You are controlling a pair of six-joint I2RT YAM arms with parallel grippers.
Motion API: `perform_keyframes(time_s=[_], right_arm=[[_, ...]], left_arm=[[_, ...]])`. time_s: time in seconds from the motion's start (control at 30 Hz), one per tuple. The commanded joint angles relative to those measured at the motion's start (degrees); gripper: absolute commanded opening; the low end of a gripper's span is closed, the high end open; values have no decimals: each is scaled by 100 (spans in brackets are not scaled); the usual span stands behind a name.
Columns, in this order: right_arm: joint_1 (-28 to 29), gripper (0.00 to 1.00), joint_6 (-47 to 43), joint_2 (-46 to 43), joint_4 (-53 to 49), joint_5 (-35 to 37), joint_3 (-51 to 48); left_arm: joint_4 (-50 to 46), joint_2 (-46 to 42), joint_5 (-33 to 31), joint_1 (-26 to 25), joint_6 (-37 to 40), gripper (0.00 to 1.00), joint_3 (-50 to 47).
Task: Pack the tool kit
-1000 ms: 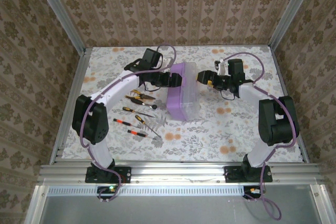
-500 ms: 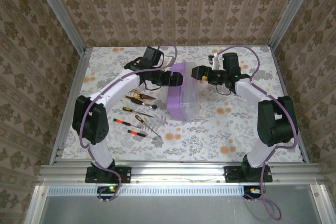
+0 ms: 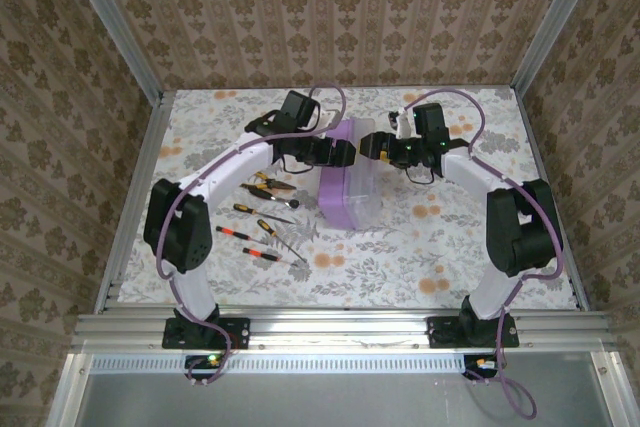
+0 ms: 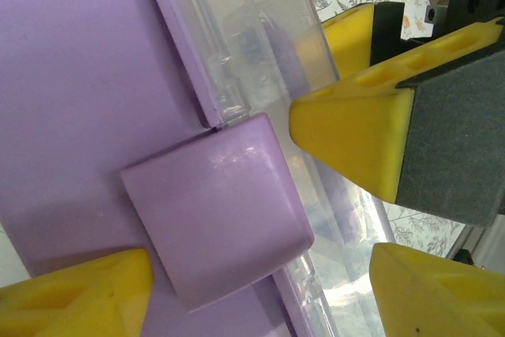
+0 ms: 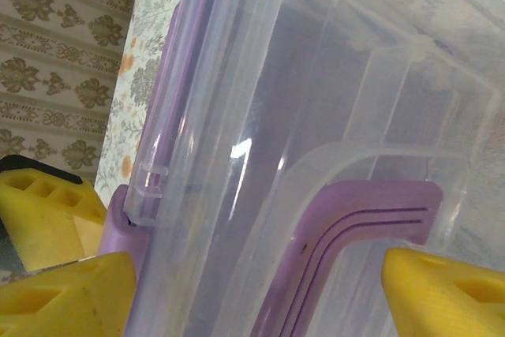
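The purple tool kit box stands mid-table, clear lid to the right, with pliers and screwdrivers loose on the table just left of it. At the box's far end the left gripper has its fingers spread wide either side of the purple latch (gripping nothing). The right gripper faces it, fingers equally wide astride the lid's handle, empty.

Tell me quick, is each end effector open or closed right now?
Left end effector: open, astride the purple latch, holding nothing.
Right end effector: open over the clear lid, holding nothing.
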Motion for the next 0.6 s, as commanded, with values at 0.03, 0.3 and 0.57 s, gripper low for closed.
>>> perform_keyframes(time_s=[0.03,0.3,0.57], right_arm=[[93,82,2,23,-166,76,221],[181,73,234,38,-37,-24,278],[194,64,302,107,-10,55,261]], left_arm=[[61,149,90,-42,-20,74,127],[233,221,158,-120,-99,73,142],[322,239,178,-209,-169,73,103]])
